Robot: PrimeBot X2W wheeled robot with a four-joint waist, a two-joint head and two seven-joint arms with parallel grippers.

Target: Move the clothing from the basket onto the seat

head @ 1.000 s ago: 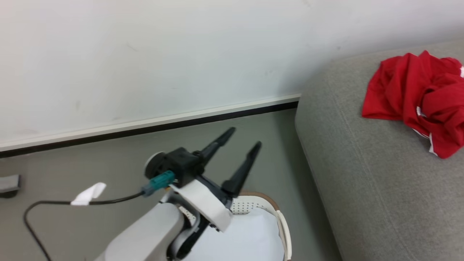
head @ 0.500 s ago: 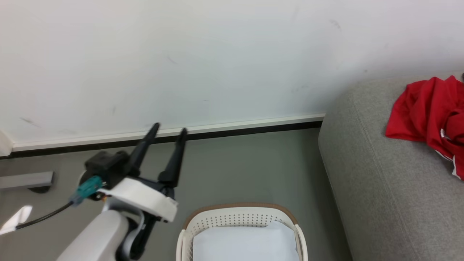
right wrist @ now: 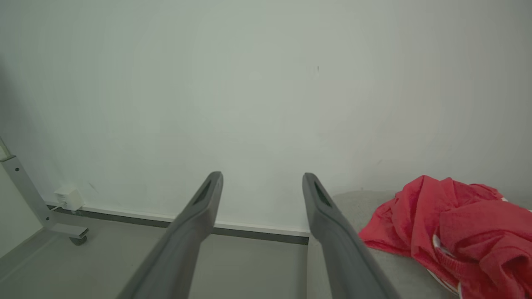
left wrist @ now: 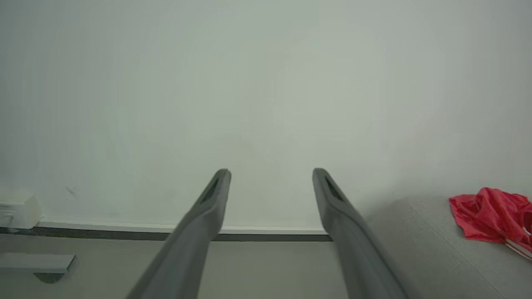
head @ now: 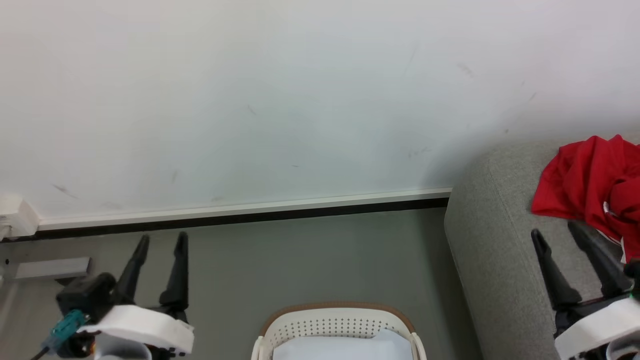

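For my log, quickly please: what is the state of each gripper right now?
Left gripper: open, holding nothing.
Right gripper: open, holding nothing.

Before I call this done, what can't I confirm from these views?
- Inside of the basket: the head view's bottom edge cuts it off. Its far wall and some pale lining are visible; whether red garments remain below cannot be told.
- The clothing on the seat: cut by the right edge in the head and both wrist views, and crumpled, so the garment count is unclear.
- The seat's extent: it runs off the right edge.
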